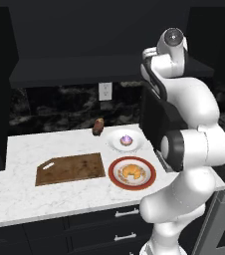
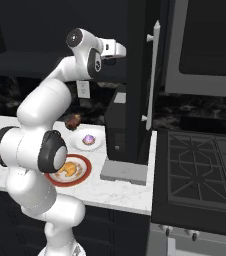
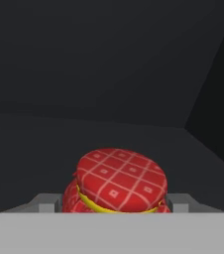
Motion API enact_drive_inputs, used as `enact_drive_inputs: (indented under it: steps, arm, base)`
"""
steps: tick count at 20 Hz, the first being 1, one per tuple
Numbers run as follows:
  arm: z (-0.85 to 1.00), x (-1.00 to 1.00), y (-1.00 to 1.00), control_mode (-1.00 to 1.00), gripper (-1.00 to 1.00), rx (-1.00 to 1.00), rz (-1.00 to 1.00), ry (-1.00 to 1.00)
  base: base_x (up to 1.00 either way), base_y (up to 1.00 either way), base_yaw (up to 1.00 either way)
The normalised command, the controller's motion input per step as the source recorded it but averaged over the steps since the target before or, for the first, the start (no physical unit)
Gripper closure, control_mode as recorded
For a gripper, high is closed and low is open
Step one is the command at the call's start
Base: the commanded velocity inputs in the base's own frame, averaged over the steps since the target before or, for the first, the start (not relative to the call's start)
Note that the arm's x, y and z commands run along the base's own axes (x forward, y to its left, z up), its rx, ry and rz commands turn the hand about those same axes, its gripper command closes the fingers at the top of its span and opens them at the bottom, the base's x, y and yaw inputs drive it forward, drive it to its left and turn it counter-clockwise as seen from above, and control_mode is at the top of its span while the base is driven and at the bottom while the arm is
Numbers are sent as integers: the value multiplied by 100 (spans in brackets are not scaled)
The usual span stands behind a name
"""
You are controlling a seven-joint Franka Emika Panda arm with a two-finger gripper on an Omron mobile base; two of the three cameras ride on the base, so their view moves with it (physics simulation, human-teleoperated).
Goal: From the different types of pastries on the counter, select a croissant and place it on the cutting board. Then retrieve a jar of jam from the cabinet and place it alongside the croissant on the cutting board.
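Observation:
The jar of jam (image 3: pixel 116 183), red with a checked cloth top and a yellow band, sits on a dark cabinet shelf. My gripper (image 3: pixel 115 204) is shut on it, one finger against each side. In the right base view the hand (image 2: pixel 119 50) reaches into the upper cabinet. The golden croissant (image 1: pixel 131 172) (image 2: pixel 70 169) lies on a red-rimmed plate (image 1: pixel 115 180) on the counter (image 1: pixel 15 189). Just left of that plate is the brown cutting board (image 1: pixel 70 168), with nothing on it.
A purple-frosted cupcake (image 1: pixel 126 140) (image 2: pixel 89 138) sits on a white plate behind the croissant. Further back lies a dark brown pastry (image 1: pixel 98 127) (image 2: pixel 73 120). An open cabinet door (image 2: pixel 152 75) stands right of the hand. A black stove (image 2: pixel 200 170) is at the right.

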Motion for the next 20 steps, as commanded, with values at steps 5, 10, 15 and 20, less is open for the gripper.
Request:
enact_drive_inputs:
  steps: [5,10,15,20]
  arm:
    - [25,-30,0,-100,100,-3,0,-13]
    - [1,-41,9,-100,100,0,0,-1]
    - [11,-37,11,-100,100,0,0,0]
    - [8,-47,13,-100,100,-2,0,-5]
  base:
    - [0,0,0]
    - [0,0,0]
    - [0,0,0]
    - [0,0,0]
